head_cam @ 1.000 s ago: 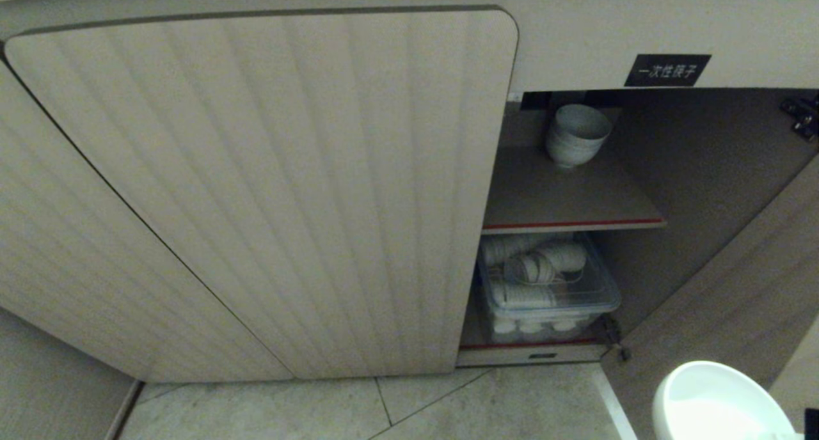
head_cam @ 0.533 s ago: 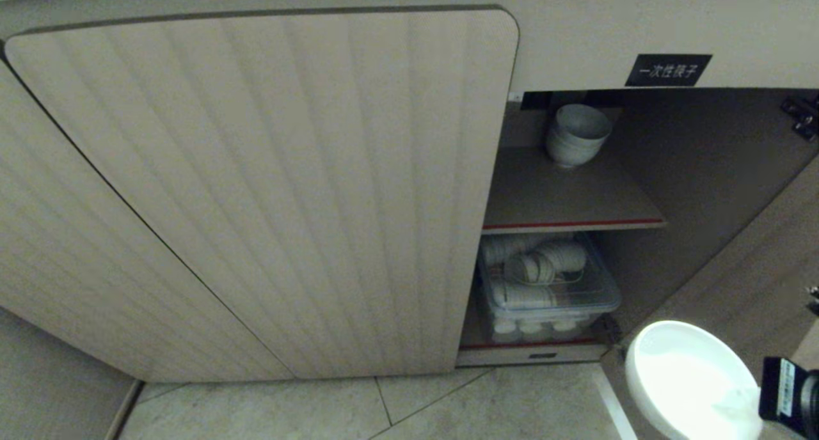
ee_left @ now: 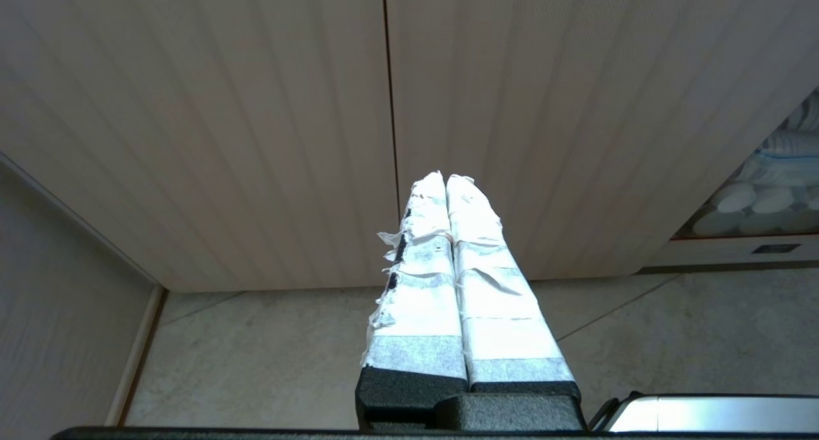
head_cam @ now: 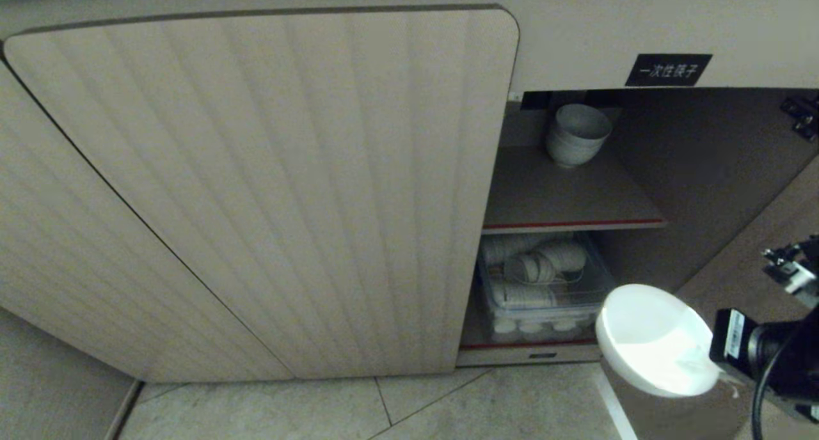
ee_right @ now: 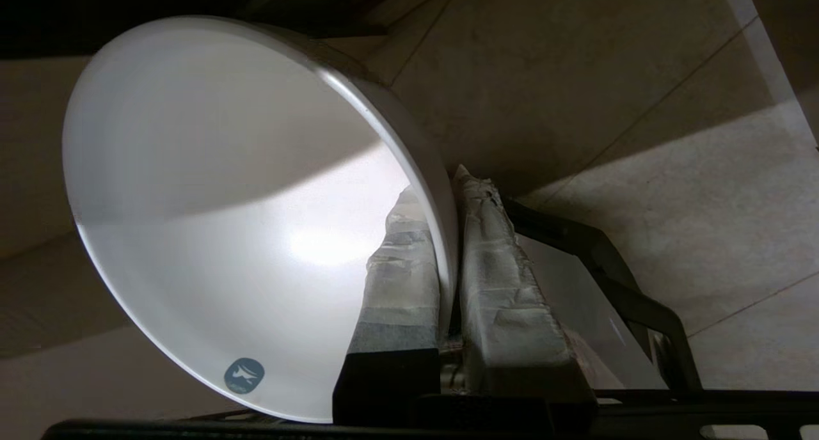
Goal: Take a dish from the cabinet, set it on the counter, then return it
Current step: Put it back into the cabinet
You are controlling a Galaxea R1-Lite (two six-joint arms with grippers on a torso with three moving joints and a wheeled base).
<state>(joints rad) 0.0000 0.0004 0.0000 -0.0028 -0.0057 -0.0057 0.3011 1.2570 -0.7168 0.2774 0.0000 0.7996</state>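
I see a plain white dish (head_cam: 652,337) bearing a small grey-blue mark, beige vertically fluted cabinet (head_cam: 269,190) doors, a red-edged shelf (head_cam: 569,223), a black label (head_cam: 667,70) with white characters, and white-taped hand fingers (ee_right: 505,286).

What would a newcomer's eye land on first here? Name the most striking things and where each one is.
First, the bright white bowl at the lower right of the head view, pinched by its rim in the right gripper in front of the open cabinet. Next, the stack of white bowls on the upper shelf and the clear bin of dishes below it. The left gripper is parked, shut, before the closed fluted door.
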